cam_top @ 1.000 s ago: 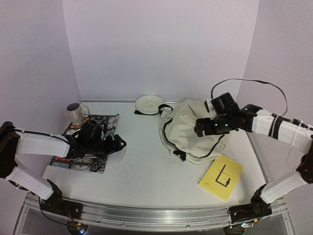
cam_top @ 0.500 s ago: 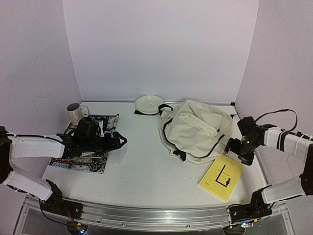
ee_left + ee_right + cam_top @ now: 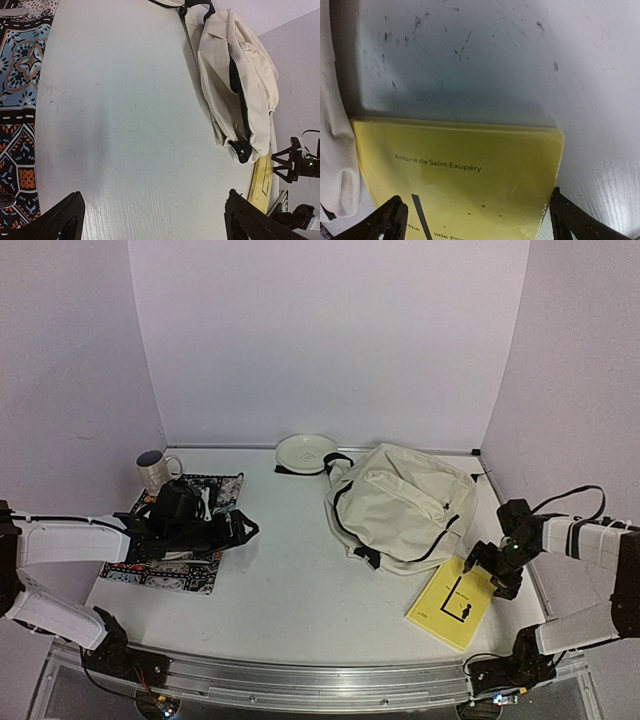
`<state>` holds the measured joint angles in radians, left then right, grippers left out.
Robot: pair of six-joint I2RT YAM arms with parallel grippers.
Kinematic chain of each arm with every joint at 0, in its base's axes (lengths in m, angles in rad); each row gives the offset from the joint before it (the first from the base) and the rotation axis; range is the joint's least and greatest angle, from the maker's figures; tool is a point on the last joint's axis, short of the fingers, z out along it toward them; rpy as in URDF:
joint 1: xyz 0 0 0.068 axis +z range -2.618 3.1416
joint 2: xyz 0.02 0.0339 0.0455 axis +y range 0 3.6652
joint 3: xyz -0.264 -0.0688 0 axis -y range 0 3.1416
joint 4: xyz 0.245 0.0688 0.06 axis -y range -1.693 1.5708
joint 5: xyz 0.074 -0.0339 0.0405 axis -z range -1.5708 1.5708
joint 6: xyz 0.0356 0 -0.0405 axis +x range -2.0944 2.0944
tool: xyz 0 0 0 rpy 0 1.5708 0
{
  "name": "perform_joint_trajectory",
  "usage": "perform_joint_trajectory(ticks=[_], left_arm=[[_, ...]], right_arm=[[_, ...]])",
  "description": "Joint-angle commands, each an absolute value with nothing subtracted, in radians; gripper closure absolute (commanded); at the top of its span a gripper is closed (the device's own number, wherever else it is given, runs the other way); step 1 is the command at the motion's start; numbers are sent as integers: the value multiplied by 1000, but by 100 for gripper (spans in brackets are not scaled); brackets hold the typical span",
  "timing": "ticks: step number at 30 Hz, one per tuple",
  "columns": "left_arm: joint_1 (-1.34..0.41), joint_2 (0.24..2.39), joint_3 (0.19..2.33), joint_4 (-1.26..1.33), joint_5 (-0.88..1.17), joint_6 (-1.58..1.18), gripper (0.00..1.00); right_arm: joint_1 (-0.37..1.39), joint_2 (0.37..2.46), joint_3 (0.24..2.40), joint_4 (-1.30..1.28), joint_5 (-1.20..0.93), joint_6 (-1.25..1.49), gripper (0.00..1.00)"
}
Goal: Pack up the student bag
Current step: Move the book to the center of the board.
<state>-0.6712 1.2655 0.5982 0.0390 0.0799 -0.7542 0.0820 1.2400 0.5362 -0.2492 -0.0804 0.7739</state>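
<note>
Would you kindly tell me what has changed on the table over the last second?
The right gripper swung off the bag, down and toward the near right, and now hangs open over the yellow book at its far end, holding nothing. The left gripper shifted only slightly above the placemat, open. Bag, book, mug and plate did not move.

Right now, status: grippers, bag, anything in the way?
Left gripper open, empty, by the placemat. Right gripper open over the book, no grip. Bag lying on the table, book outside, right beside it. Nothing between them.
</note>
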Motion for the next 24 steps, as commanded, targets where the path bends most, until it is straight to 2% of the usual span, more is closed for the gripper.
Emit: perform_joint_trajectory(ticks=[1, 6, 11, 20, 24], left_arm=[[-667, 1296, 639, 28, 111, -749, 1], [-667, 1311, 643, 29, 130, -752, 1], [-674, 1325, 644, 30, 174, -750, 1], [-722, 1360, 640, 32, 203, -755, 2], [-730, 1356, 638, 33, 195, -755, 3]], right_arm=[[134, 1246, 490, -243, -205, 774, 2], [321, 1275, 476, -166, -265, 896, 2], [535, 1395, 543, -93, -277, 987, 5], [862, 1754, 929, -80, -261, 977, 5], [897, 1766, 1007, -138, -212, 936, 5]])
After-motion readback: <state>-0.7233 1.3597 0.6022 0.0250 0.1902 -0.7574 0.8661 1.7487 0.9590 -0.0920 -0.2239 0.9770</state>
